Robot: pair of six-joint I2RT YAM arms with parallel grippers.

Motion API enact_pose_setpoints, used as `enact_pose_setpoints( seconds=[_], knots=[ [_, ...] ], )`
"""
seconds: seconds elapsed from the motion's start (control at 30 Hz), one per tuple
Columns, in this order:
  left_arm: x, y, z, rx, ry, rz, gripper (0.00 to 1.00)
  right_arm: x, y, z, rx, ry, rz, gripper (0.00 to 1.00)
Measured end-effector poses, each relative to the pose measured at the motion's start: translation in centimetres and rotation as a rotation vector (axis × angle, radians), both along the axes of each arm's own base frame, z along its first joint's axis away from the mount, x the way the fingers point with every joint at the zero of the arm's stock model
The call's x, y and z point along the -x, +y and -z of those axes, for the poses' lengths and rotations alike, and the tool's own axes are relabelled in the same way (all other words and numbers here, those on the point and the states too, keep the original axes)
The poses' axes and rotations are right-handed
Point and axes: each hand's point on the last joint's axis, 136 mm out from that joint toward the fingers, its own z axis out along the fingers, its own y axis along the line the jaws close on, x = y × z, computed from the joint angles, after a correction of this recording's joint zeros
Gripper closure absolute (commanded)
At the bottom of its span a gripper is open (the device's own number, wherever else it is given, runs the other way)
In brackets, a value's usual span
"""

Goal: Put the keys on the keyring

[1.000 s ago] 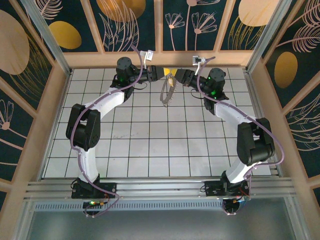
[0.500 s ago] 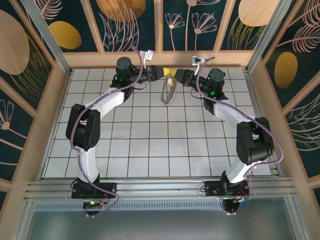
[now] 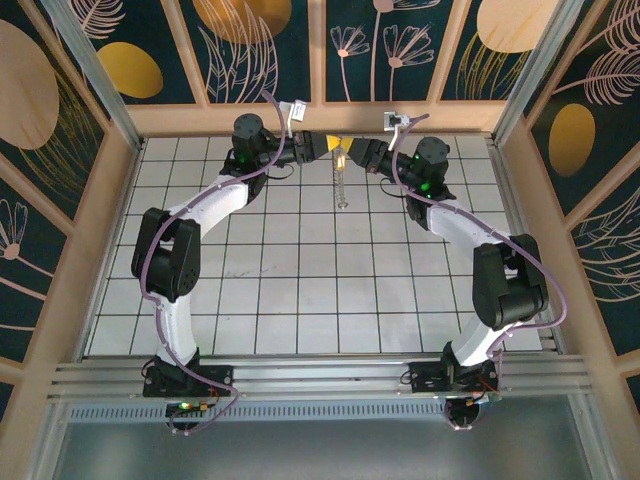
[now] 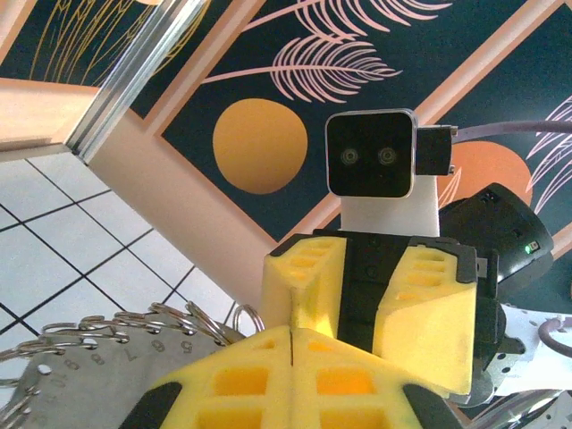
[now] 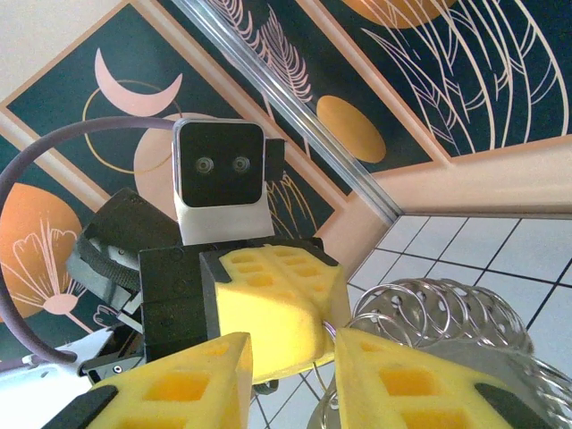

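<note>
The keyring (image 3: 342, 185) hangs as a thin silvery strip between the two grippers at the far middle of the table. Up close it is a bunch of wire rings (image 4: 161, 317) on a grey numbered metal plate (image 4: 85, 380). My left gripper (image 4: 293, 357) is shut, and one ring (image 4: 236, 315) runs in under its yellow fingers. My right gripper (image 5: 290, 344) faces it tip to tip with its jaws apart, the left gripper (image 5: 299, 308) in the gap and the rings (image 5: 438, 313) against its right finger. From above, left gripper (image 3: 330, 143) and right gripper (image 3: 352, 150) nearly touch. The keys are hidden.
The wooden back wall (image 3: 320, 118) stands right behind both grippers. White tiled floor (image 3: 320, 280) stretches toward the arm bases. Wooden side walls (image 3: 110, 220) close in the left and right.
The hanging keyring showed as a wide loop and now hangs narrow, edge-on and straight down. The right gripper has stayed where it was.
</note>
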Motion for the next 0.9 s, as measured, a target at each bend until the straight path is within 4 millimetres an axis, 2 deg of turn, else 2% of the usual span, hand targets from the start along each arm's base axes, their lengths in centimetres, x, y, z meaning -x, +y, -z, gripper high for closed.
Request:
enact_pose_setpoints(
  seconds=[0.7, 0.9],
  knots=[
    [0.3, 0.2, -0.7, 0.002, -0.017, -0.007, 1.00, -0.1, -0.1, 0.9, -0.017, 0.043, 0.008, 0.71],
    [0.3, 0.2, -0.7, 0.002, -0.017, -0.007, 1.00, -0.5, -0.7, 1.1, -0.021, 0.057, 0.024, 0.71]
  ],
)
